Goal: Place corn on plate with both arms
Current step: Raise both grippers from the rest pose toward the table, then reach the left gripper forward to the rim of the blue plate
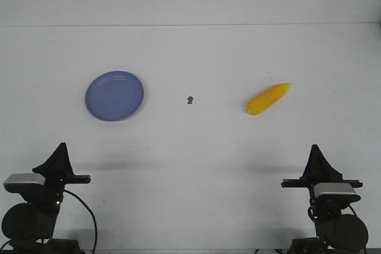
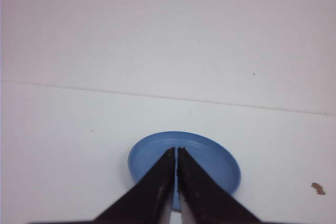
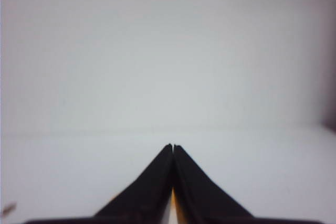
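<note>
Left pincer (image 1: 60, 147) sits at the near edge of the white desk (image 1: 196, 165), its two tips pressed together and gripping nothing. The plate (image 1: 114, 96) lies ahead of it and slightly toward the middle, well apart. Right pincer (image 1: 314, 149) is likewise closed tip to tip and empty-handed. The corn (image 1: 269, 99) lies on the desk ahead of the right pincer, inward of it, tapered end pointing away. A small brown speck (image 1: 190, 100) rests between plate and corn.
</note>
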You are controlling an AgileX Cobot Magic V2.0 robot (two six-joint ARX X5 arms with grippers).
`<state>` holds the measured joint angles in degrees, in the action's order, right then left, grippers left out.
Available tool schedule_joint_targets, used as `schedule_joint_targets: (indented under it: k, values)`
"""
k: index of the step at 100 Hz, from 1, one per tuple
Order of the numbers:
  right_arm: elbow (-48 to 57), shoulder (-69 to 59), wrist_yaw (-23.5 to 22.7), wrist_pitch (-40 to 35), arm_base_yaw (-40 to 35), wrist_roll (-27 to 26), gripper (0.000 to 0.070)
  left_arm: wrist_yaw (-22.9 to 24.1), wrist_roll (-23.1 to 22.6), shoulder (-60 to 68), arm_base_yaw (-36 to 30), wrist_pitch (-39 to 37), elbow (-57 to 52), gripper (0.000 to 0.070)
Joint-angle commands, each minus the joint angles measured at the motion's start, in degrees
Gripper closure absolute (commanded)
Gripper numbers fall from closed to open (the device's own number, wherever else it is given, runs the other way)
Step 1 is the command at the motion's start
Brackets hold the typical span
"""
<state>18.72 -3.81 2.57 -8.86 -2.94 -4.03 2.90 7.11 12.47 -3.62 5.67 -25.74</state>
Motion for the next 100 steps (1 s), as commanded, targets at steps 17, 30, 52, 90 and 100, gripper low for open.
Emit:
schedule_joint_targets:
  k: [17,30,52,90,100]
  values:
    - [15.7,-11.5,-0.2,-19.4,0.0,-0.7,0.0697,0.1,1.6,14.9,0.0,12.2,-17.0,0.0688]
    - [25.1,-20.3,-0.2,-30.6,0.0,-0.7,0.0697,0.1,2.7,22.3,0.0,20.2,-25.2,0.0688]
    - [37.7,-33.2,-0.2,-43.3,0.0,-0.7,0.0697,0.1,2.6,32.3,0.0,31.2,-34.7,0.0688]
    - [42.7,-42.0,-0.2,-46.3,0.0,-0.7,0.0697,0.1,2.1,39.6,0.0,36.9,-37.6,0.0688]
    - [42.7,-42.0,-0.2,-45.6,0.0,-0.7,0.0697,0.1,2.2,39.4,0.0,36.5,-37.6,0.0688]
